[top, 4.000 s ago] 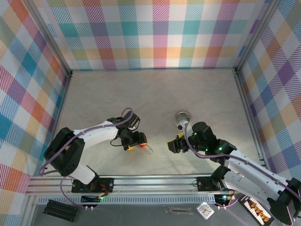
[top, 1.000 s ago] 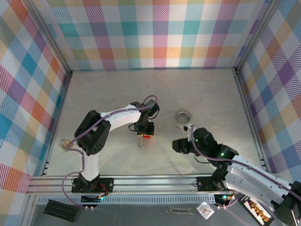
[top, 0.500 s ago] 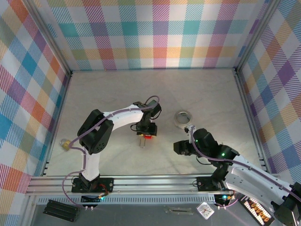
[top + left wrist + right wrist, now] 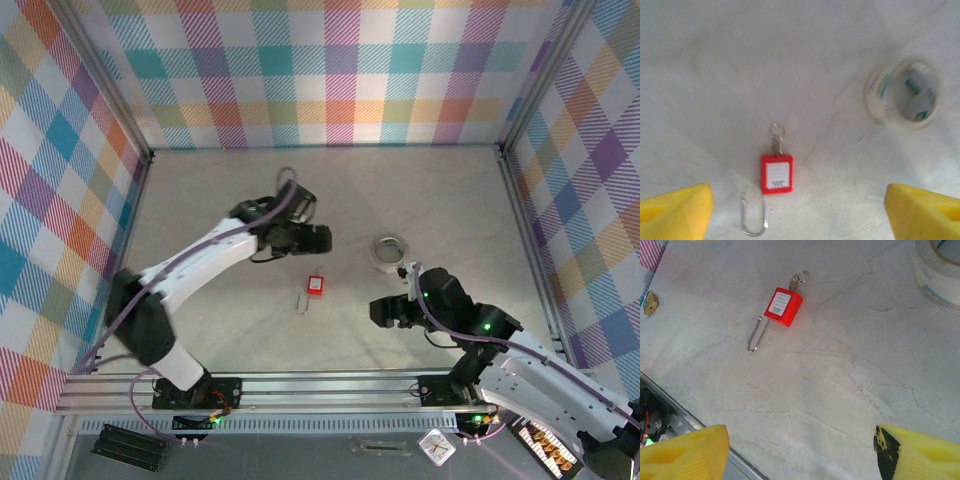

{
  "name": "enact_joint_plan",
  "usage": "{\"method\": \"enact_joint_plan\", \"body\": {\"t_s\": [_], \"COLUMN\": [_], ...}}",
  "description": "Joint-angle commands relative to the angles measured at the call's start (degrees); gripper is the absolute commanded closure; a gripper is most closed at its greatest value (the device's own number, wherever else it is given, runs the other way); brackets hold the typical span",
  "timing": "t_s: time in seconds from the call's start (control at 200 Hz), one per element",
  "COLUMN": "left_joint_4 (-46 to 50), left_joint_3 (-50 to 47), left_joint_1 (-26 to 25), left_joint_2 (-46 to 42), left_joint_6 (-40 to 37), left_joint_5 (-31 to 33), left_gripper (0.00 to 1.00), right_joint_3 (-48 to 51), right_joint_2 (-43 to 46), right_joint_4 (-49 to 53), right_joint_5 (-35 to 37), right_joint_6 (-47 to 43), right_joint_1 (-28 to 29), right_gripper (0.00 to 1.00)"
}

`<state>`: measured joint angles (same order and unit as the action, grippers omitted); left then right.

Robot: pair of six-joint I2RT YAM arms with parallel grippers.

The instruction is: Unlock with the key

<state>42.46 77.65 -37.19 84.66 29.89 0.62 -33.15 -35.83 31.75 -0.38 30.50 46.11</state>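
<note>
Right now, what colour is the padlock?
The padlock is red, clearest in the right wrist view.

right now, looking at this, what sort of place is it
Probably a robot test or data-collection cell: plaid walls on a metal frame, left arm and right arm bolted to one rail, a red padlock and tape roll as props.

From here the padlock body reads as glossy red plastic, with a matt white label that looks like paper. Its thin shackle and the key are bare, shiny metal. At two o'clock from it, the tape roll looks translucent and glossy. The table is matt, pale and stone-like, with fine veins. The finger pads look like matt yellow foam.
</note>
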Motion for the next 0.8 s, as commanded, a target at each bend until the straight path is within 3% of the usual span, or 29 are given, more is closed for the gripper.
{"method": "enact_joint_plan", "body": {"t_s": [0.0,0.155,0.345,0.61,0.795], "left_joint_4": [-3.1,-3.6,4.7,-0.3,-2.5], "left_joint_3": [-4.9,-10.6,-10.5,-17.5,-21.5], "left_joint_1": [2.9,6.3,8.5,8.5,8.5], "left_joint_2": [-12.6,-28.7,-36.3,-44.6,-45.0], "left_joint_6": [-2.9,-6.5,-8.6,-11.5,-13.3], "left_joint_5": [6.1,11.5,15.1,6.6,5.6], "left_gripper": [0.00,0.00,0.00,0.00,0.00], "right_joint_3": [-4.4,-7.3,-12.7,-22.7,-26.4], "right_joint_2": [1.7,5.1,8.9,4.4,2.0], "right_joint_4": [5.2,7.3,14.9,31.0,37.7], "right_joint_5": [0.4,-1.0,5.8,19.8,27.5], "right_joint_6": [-1.7,-3.9,-4.8,2.4,9.9], "right_joint_1": [-0.1,-0.2,-0.2,-0.2,-0.2], "right_gripper": [0.16,0.10,0.07,0.07,0.06]}}
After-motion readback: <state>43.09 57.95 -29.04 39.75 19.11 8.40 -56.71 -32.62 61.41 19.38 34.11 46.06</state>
